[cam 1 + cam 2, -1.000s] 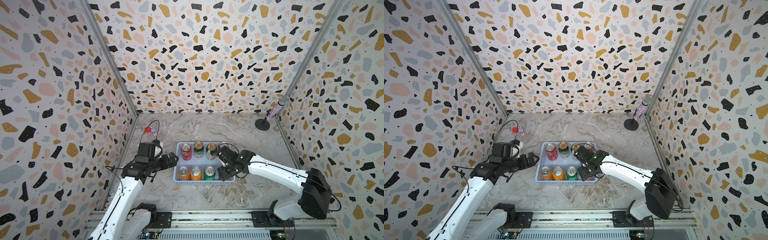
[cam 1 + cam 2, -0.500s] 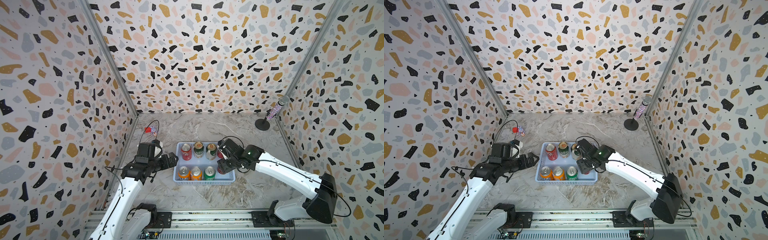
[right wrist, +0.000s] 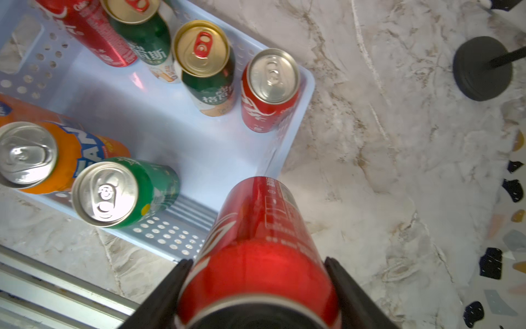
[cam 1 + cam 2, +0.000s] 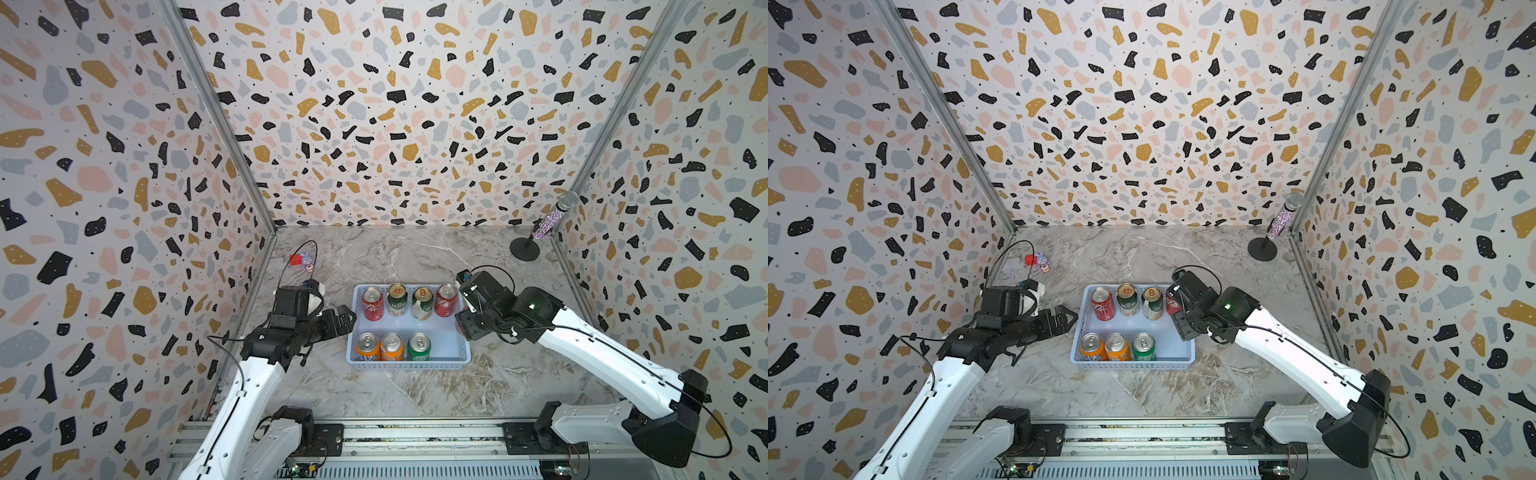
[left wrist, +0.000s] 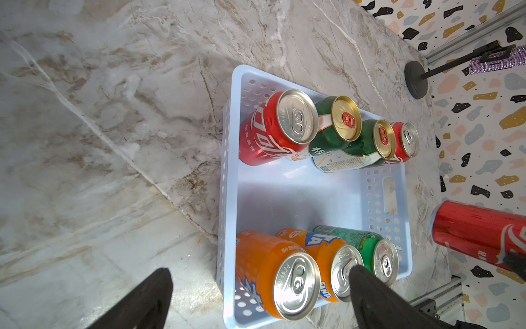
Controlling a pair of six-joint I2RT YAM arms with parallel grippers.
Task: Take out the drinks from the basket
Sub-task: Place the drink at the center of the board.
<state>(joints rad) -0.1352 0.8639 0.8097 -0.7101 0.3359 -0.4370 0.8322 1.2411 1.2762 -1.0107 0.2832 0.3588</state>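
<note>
Right, status. The right tool point(image 3: 257, 262) is clamped on the held red can point(image 3: 256, 222), with one finger on each side of the body near one end. That can is tilted, not upright. It is held up over the right wall of the basket point(image 4: 409, 365), about midway along it. I can't tell its clearance from the surface point(image 4: 415, 395).

The left tool point(image 4: 345, 319) is spread wide with nothing between its fingers. It is right beside the basket's left wall, and I can't tell if it touches.

The basket sits on the surface between the two arms with seven cans inside:
- **Back row, left to right in both top views:** back-left red can point(image 4: 372, 303), first dark green can point(image 4: 397, 299), second dark green can point(image 4: 422, 303), back-right red can point(image 4: 445, 300). The second dark green can looks to be leaning, and the others are upright.
- **Front row:** outer orange can point(image 4: 368, 347), inner orange can point(image 4: 392, 346), bright green can point(image 4: 419, 345). All three are upright and packed to the left. The front-right slot shows bare basket floor.

Well apart from the basket, a microphone on a stand point(image 4: 548, 220) is in the far right corner and a small red toy point(image 4: 301, 261) is at the far left.
</note>
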